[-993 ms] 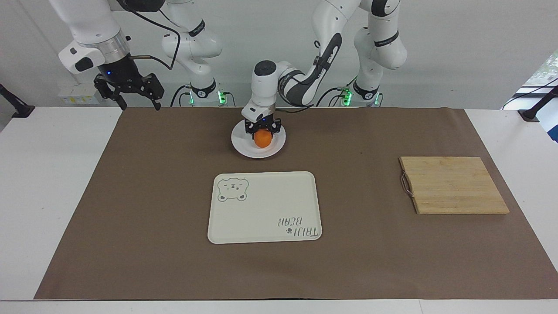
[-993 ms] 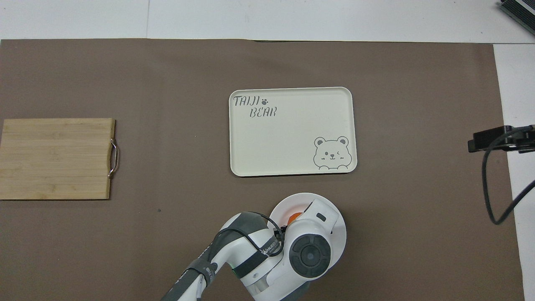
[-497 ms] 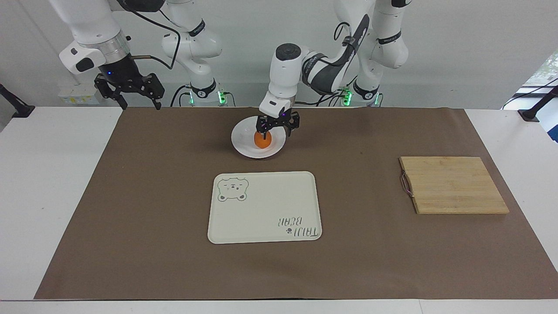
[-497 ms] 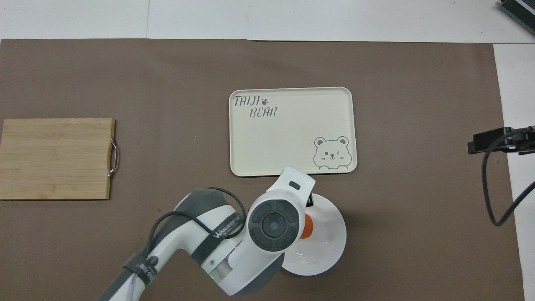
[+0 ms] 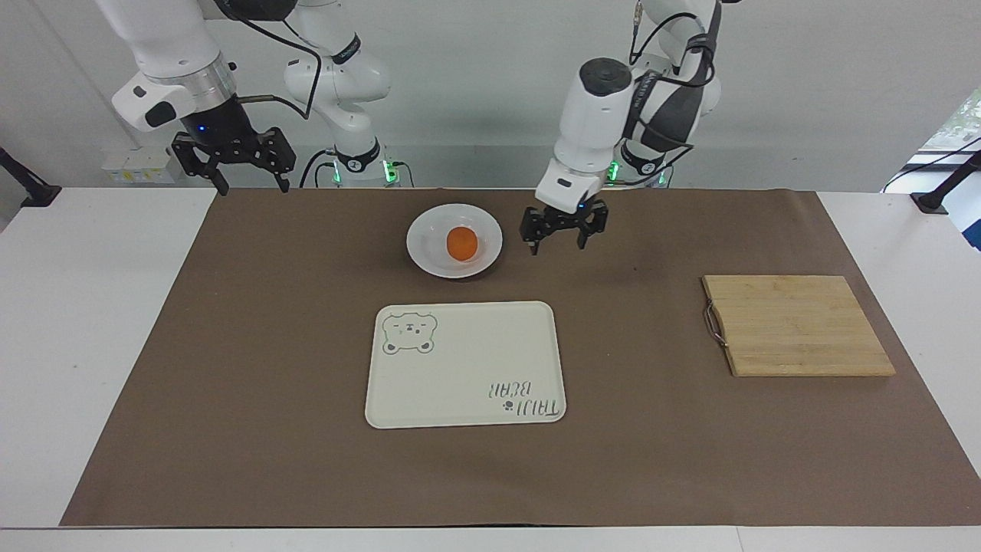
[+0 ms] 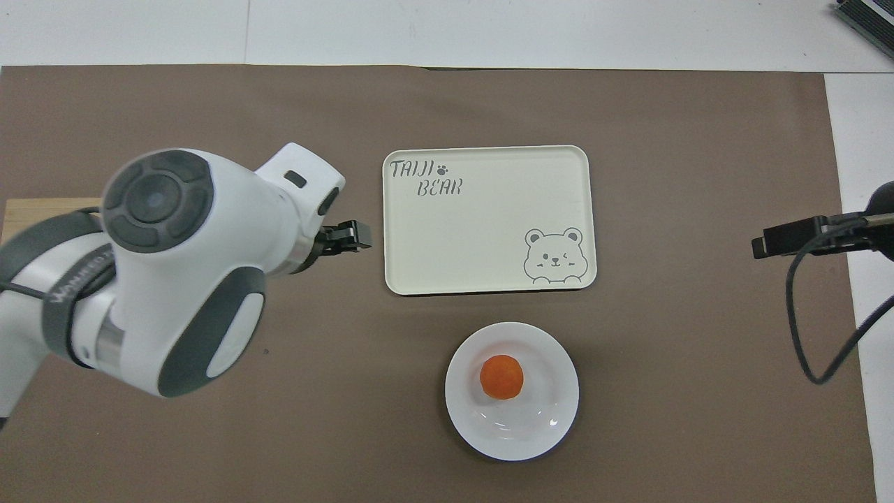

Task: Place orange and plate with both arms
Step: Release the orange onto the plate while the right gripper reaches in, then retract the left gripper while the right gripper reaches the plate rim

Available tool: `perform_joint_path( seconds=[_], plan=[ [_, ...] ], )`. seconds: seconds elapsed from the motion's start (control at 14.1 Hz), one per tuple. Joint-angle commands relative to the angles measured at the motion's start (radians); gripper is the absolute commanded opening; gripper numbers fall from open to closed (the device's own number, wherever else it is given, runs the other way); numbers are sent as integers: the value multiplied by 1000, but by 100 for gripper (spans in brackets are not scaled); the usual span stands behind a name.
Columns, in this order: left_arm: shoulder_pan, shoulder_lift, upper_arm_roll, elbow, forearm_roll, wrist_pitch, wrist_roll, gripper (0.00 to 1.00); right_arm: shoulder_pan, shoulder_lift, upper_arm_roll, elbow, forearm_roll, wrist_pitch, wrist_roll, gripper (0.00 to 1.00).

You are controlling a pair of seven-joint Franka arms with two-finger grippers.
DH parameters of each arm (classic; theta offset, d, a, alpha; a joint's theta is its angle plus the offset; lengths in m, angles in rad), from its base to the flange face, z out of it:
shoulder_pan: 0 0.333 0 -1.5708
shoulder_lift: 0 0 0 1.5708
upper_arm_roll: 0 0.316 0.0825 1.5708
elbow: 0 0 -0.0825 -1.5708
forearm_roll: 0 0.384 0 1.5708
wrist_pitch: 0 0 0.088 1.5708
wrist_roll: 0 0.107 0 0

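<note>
The orange (image 5: 462,243) lies in the middle of the white plate (image 5: 429,228), which sits on the brown mat nearer to the robots than the bear tray. Both also show in the overhead view, the orange (image 6: 501,376) on the plate (image 6: 541,419). My left gripper (image 5: 557,247) is open and empty, hanging well above the mat beside the plate, toward the left arm's end. My right gripper (image 5: 250,188) is open and empty, raised over the mat's edge at the right arm's end, and waits.
A cream rectangular tray with a bear drawing (image 5: 465,364) lies mid-table, farther from the robots than the plate. A wooden cutting board (image 5: 797,326) with a metal handle lies toward the left arm's end. The left arm's wrist covers most of the board in the overhead view.
My left gripper rose and swung away toward the left arm's end. The right arm has hardly moved.
</note>
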State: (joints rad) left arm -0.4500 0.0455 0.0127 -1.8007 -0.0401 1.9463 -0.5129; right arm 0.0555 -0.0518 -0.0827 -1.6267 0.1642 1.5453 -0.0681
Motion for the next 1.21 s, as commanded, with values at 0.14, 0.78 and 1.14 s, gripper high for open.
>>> perform_joint_path(
  seconds=[0.14,0.78,1.14],
  plan=[
    [192,0,-14,27,-4,-26,244,100,-40,-26,-2,-249,302,137,-44,100],
    [465,2,-14,75,3,-67,626,100,47,-36,0,-661,599,412,-355,100],
    [470,-3,-8,150,5,-231,518,100,69,-39,1,-844,832,492,-521,100]
  ],
)
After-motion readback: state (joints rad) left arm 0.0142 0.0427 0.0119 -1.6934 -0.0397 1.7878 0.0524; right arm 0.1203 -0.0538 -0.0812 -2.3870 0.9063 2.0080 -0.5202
